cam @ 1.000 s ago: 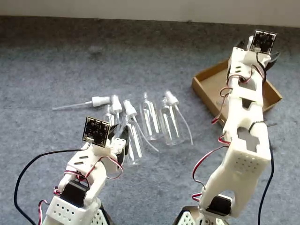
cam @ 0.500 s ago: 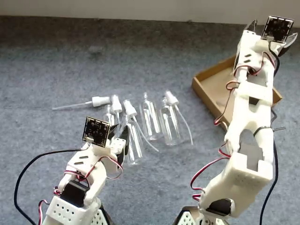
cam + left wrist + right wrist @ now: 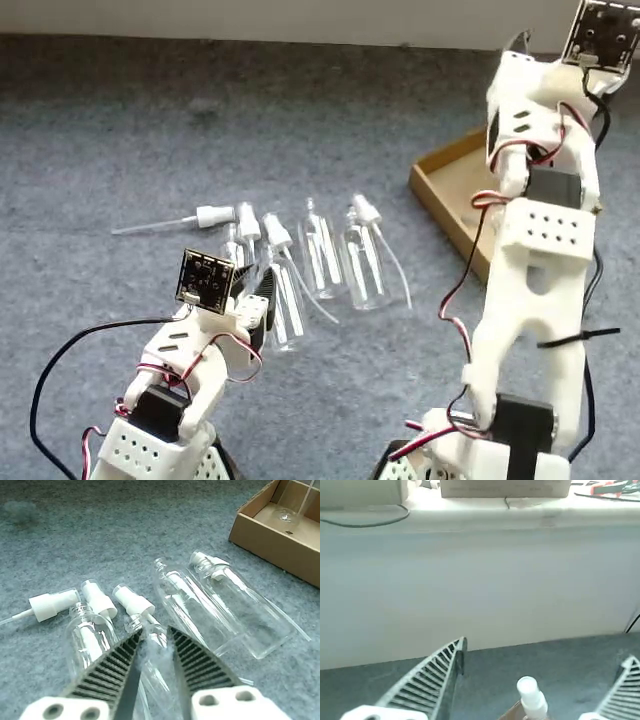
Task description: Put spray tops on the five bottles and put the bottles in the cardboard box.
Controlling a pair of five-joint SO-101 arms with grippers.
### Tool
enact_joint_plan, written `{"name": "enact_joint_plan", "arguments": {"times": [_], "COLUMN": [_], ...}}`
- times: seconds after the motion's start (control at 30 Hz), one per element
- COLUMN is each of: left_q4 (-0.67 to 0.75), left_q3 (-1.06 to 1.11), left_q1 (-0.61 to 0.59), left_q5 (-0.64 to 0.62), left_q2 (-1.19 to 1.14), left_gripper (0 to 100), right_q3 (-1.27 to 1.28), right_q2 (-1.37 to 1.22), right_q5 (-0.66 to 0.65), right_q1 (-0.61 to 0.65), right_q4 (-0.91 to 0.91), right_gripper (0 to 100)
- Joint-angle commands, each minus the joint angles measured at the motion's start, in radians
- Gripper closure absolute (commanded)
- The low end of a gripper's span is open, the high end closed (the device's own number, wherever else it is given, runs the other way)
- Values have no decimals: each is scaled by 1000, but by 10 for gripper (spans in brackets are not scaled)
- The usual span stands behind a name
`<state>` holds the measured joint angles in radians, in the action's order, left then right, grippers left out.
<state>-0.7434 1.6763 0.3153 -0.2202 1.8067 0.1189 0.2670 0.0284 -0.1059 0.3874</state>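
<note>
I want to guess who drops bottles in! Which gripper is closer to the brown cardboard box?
Right. The right gripper hangs open over the brown cardboard box; the left gripper sits off to its side among clear plastic bottles on the grey carpet.

Four clear bottles (image 3: 365,265) lie near the cardboard box (image 3: 432,195).

High view: right arm (image 3: 540,230) covers most of box (image 3: 447,187), its contents hidden. Left arm (image 3: 200,350) hides parts of 2 bottles (image 3: 288,300). Left wrist view: boxed bottle (image 3: 285,509) cut off by frame edge. Right wrist view: spray top (image 3: 530,697) cut off at edge; what it sits on can't be told.
</note>
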Motion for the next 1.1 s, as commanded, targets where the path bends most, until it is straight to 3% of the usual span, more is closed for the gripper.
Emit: {"name": "enact_joint_plan", "arguments": {"times": [0.0,0.1,0.27,0.37,0.5,0.8,0.93,1.07], "left_q4": [0,0,2,12,98,143,138,138], "left_q3": [19,19,19,16,18,18,18,18], "left_q1": [-30,-42,-61,-170,-285,-401,-401,-397], "left_q5": [15,15,15,11,9,11,12,12], "left_q2": [2,5,10,10,10,10,10,10], "left_gripper": [962,962,962,962,962,962,962,961], "right_q3": [30,91,246,348,464,671,634,450], "right_q2": [163,252,377,435,490,545,524,417], "right_q5": [92,100,100,100,103,98,78,-66], "right_q1": [50,96,166,202,255,371,412,427], "right_q4": [59,122,140,139,139,150,297,493], "right_gripper": [598,662,848,915,922,921,923,923]}}
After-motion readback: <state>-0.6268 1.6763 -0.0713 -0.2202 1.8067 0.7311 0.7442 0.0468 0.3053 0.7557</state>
